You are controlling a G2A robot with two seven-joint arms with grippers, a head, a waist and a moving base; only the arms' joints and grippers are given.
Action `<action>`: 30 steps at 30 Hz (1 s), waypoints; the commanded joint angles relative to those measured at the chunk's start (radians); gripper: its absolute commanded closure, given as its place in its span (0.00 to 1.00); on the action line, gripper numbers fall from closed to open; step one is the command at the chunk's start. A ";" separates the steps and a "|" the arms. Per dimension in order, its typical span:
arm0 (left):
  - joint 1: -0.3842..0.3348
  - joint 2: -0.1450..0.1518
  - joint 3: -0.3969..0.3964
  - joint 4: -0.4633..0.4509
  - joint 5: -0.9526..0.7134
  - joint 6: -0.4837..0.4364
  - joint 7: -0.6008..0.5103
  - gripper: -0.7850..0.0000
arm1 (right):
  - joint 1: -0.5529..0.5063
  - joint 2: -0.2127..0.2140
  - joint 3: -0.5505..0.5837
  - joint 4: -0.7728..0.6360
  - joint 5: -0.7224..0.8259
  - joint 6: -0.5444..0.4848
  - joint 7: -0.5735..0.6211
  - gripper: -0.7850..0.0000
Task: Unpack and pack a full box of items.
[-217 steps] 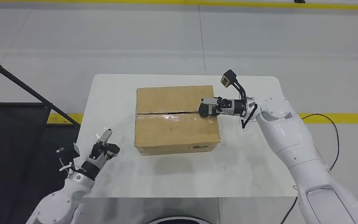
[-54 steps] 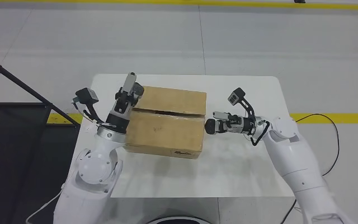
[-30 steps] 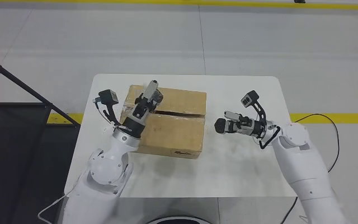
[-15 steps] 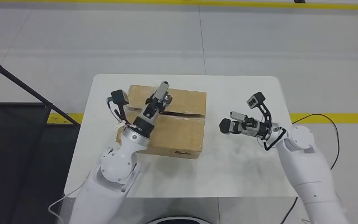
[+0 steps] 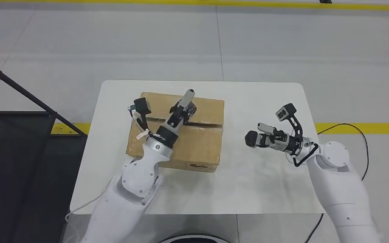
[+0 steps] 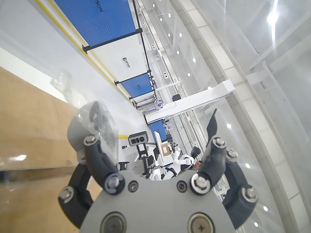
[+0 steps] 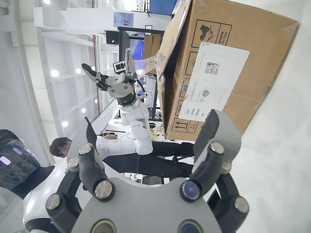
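The brown cardboard box lies on the white tabletop, its top flaps not yet opened. The left end effector hovers over the centre seam with its fingers spread wide and gripping nothing. A clear tape strip clings to one finger, probably peeled up to free the flaps. The right end effector hangs wide open and empty beside the box, apart from it, likely leaving room.

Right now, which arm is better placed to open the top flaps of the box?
Left. The left gripper hovers open right above the top seam of the box. The right gripper is open too, but it is beside the box, apart from it.
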 commanded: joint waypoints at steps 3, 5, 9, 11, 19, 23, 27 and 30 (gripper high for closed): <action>-0.017 -0.008 0.022 0.024 -0.002 0.003 0.017 0.00 | -0.007 0.004 0.010 -0.001 -0.001 0.001 0.002 0.00; -0.025 -0.012 0.034 0.034 0.000 0.003 0.022 0.00 | -0.011 0.005 0.015 -0.001 0.000 0.000 0.004 0.00; -0.039 -0.020 0.052 0.047 -0.001 0.006 0.031 0.00 | -0.019 0.008 0.022 0.001 0.004 -0.003 0.006 0.00; -0.044 -0.023 0.061 0.052 0.001 0.006 0.033 0.00 | -0.020 0.009 0.024 0.002 0.005 -0.005 0.008 0.00; -0.068 -0.038 0.091 0.088 0.008 0.007 0.044 0.00 | -0.025 0.014 0.034 0.010 0.010 -0.009 0.015 0.00; -0.082 -0.046 0.109 0.113 0.010 0.007 0.053 0.00 | -0.028 0.016 0.038 0.012 0.011 -0.010 0.021 0.00; -0.095 -0.055 0.127 0.136 0.011 0.006 0.066 0.00 | -0.034 0.019 0.045 0.017 0.016 -0.013 0.024 0.00; -0.105 -0.062 0.140 0.153 0.010 0.006 0.071 0.00 | -0.038 0.021 0.049 0.017 0.017 -0.012 0.025 0.00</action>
